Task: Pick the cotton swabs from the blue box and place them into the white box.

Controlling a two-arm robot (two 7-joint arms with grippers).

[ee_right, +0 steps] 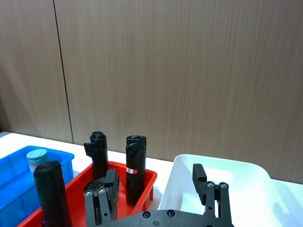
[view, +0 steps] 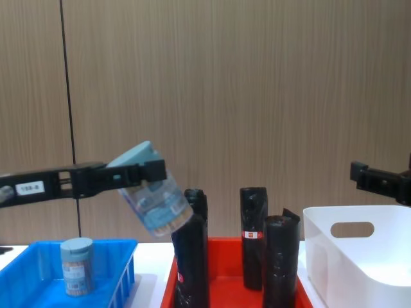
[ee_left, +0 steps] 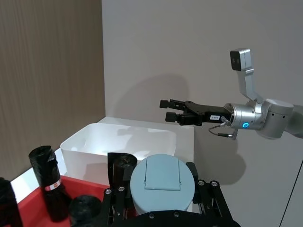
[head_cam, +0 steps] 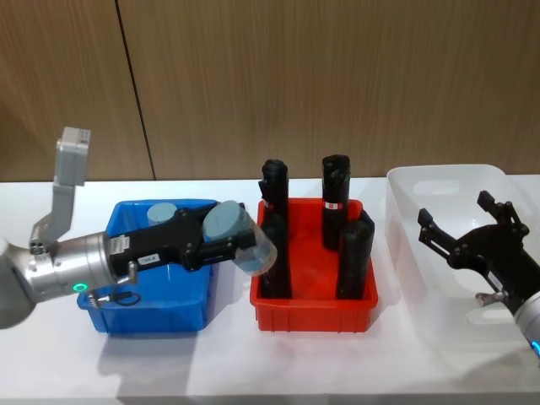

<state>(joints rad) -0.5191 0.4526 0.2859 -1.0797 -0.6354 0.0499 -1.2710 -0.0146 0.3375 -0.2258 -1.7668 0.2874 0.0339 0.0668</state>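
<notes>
Judging by its clear plastic, the cotton swab tub [head_cam: 251, 246], clamped tilted in the left gripper [head_cam: 217, 236] beyond the blue box [head_cam: 143, 316], is reckoned light, stiff and slippery, best squeezed mid-body; the right gripper [head_cam: 453, 213] is held spread above the white box [head_cam: 403, 221].

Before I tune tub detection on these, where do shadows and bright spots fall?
Head view: soft shadows lie on the table in front of the blue box and red tray. Left wrist view: the open right pincer throws a broad shadow on the wall behind; the white box glows bright inside.
</notes>
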